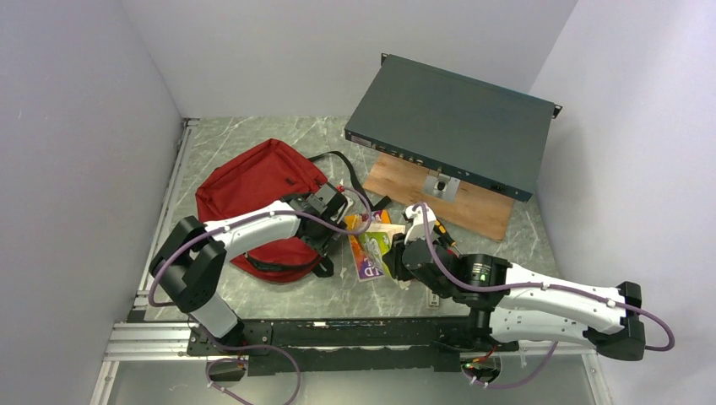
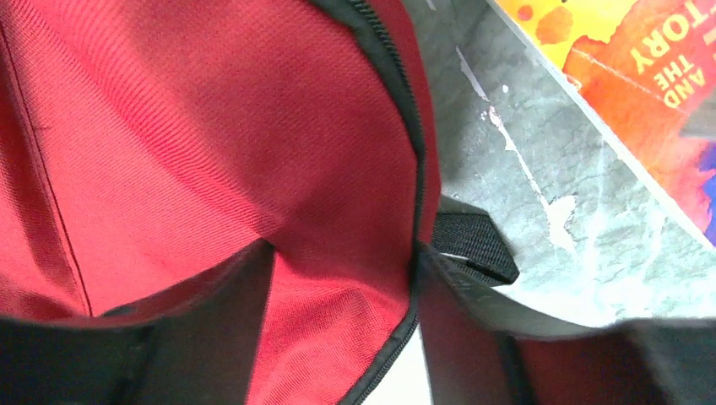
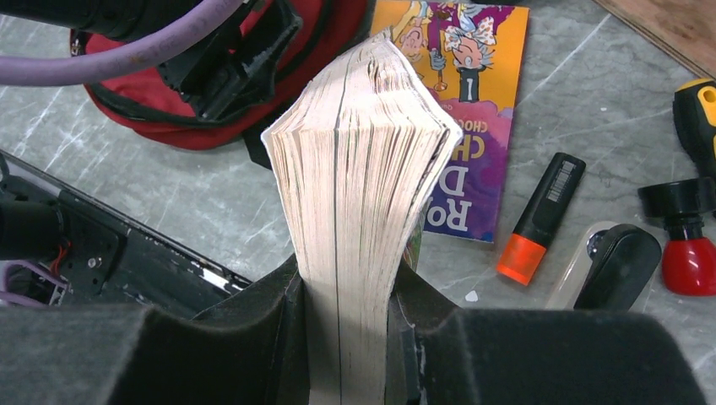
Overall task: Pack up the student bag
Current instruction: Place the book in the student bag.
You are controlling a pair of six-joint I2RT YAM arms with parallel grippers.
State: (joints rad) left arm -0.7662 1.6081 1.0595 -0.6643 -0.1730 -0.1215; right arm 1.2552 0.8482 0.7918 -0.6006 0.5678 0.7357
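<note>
The student bag, dark red with black zips and straps, lies at the left of the table. My left gripper is at its right edge. In the left wrist view the jaws stand apart, open, with a fold of red fabric and the zip edge between them. My right gripper is shut on a thick paperback, held on edge, pages toward the camera, just right of the bag. A second, purple and orange book lies flat on the table beneath it.
An orange highlighter, a black stapler-like thing, a yellow-black tool and a red-black item lie right of the books. A flat teal metal box rests over a wooden board at the back right. Walls close three sides.
</note>
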